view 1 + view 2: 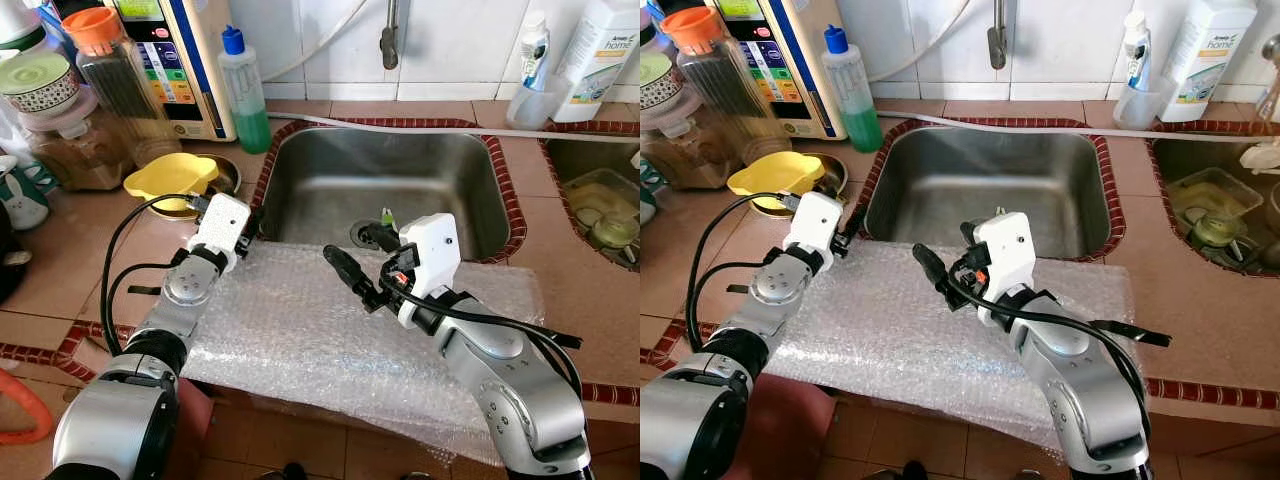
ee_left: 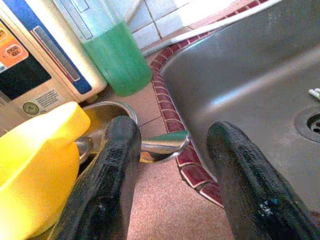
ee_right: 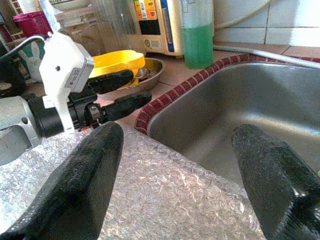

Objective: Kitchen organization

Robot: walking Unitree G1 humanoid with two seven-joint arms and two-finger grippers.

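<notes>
From the head, the left eye view shows a sheet of bubble wrap [image 1: 330, 330] spread along the front edge of the worktop [image 1: 90, 260], just before the steel sink [image 1: 390, 185]. The left tool [image 1: 250, 228] reaches over the wrap's far left corner toward a yellow bowl [image 1: 170, 178] sitting in a metal dish [image 1: 225, 175], with a green soap bottle [image 1: 245, 95] behind. The right tool [image 1: 355, 262] hovers above the middle of the wrap, its black fingers spread and empty. The right eye view gives the same layout; the white detergent bottle [image 1: 1205, 45] stands at the back right of the worktop. In the left wrist view the fingers [image 2: 107, 185] stand apart, holding nothing, and aim at a shiny spoon handle [image 2: 162, 146] poking out from the dish beside the bowl, close to the sink's red tiled rim [image 2: 172, 130]. The right wrist view looks across the wrap at the left tool. My worry is that a careless reach could knock the handle and tip dish and bowl, or drag the loose wrap into the sink. The spoon's bowl is hidden under the yellow one, and the jars at the back left corner are cut off.
</notes>
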